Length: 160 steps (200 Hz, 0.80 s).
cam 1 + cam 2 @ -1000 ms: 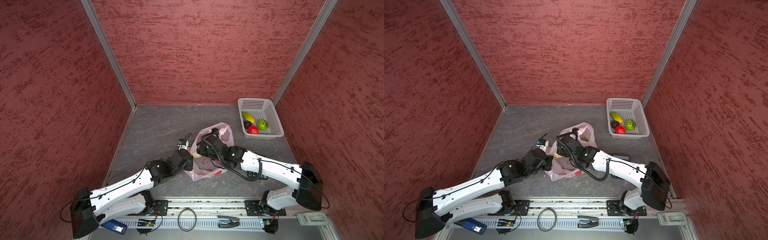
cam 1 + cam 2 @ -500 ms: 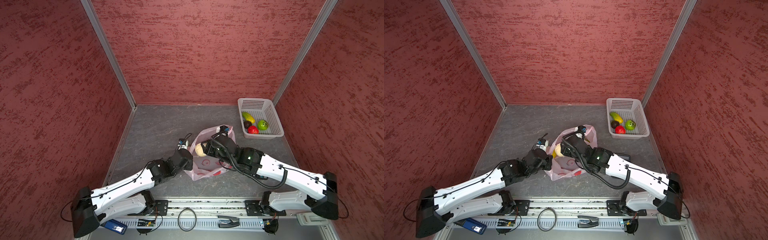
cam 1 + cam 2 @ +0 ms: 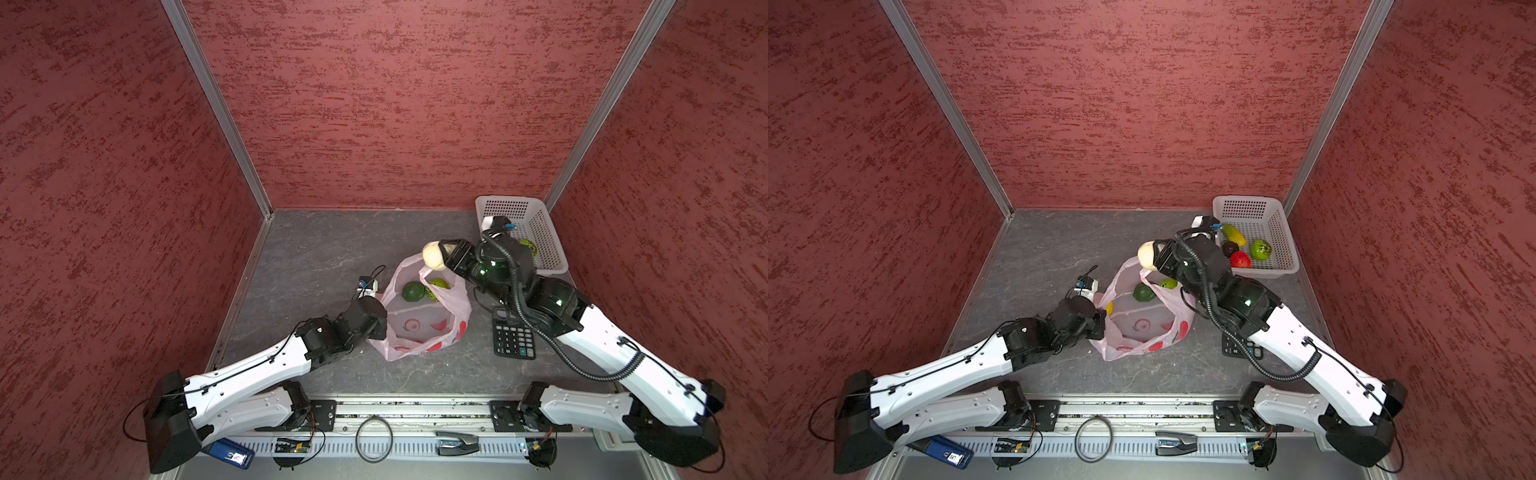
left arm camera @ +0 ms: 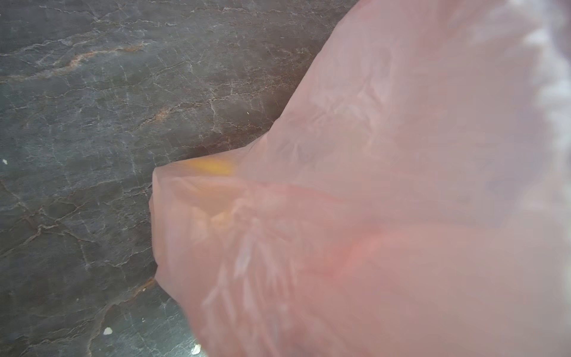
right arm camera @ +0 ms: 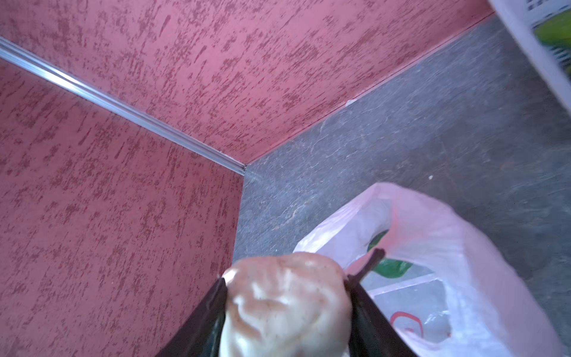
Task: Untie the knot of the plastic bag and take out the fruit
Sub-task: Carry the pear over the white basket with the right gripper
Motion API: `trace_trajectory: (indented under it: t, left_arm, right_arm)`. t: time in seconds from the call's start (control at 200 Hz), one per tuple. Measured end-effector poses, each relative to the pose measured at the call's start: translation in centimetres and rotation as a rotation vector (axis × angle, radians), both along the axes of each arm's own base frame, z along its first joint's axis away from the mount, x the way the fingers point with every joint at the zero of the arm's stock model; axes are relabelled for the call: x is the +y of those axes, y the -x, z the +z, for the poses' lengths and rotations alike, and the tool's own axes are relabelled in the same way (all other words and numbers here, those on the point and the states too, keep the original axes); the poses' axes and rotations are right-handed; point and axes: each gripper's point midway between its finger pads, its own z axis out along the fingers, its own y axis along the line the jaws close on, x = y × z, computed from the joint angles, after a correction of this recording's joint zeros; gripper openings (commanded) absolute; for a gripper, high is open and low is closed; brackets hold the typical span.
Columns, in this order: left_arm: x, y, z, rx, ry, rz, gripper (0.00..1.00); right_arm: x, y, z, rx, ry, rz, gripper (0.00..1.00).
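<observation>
Now gripping the cream fruit [image 3: 431, 254] on both sides with the right end effector [image 5: 287, 282], up in the air just over the 12 o'clock rim of the plastic bag [image 3: 459, 307]. Lying near the middle of the table [image 3: 316, 257], mouth wide open. Inside, toward 12 o'clock, a dark green fruit [image 3: 412, 291] just beside a yellow-green fruit [image 3: 438, 284]; at 9 o'clock, a yellow piece [image 3: 1109, 307] against the wall. Pinching the bag's 9 o'clock rim with the left end effector [image 3: 377, 328], fingers pressed together. Off at 2 o'clock, in the white basket [image 3: 1281, 237]: a yellow fruit [image 3: 1234, 235], a dark purple fruit [image 3: 1230, 248], a red fruit [image 3: 1240, 260], a bumpy green fruit [image 3: 1261, 249]. At the bag's 3 o'clock, a black calculator [image 3: 513, 338].
</observation>
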Motion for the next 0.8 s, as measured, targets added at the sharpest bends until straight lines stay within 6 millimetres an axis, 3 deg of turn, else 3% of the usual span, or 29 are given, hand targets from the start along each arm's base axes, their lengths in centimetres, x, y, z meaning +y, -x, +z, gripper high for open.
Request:
trace_trajectory:
  t: [0.366,0.541,0.802]
  left_arm:
    - [-0.2,-0.1,0.0,0.002,0.001,-0.002,0.0]
    - [-0.3,-0.1,0.2,0.0,0.005,-0.003,0.0]
    - [-0.4,-0.1,0.0,0.007,0.004,-0.008,0.0]
  right_arm:
    - [-13.5,-6.0,-0.6,-0.01,0.087,-0.311,0.56]
    - [-19.2,-9.5,-4.0,0.042,0.123,-0.429,0.55]
    - [-25.1,-16.3,-11.0,0.155,0.174,-0.52,0.55]
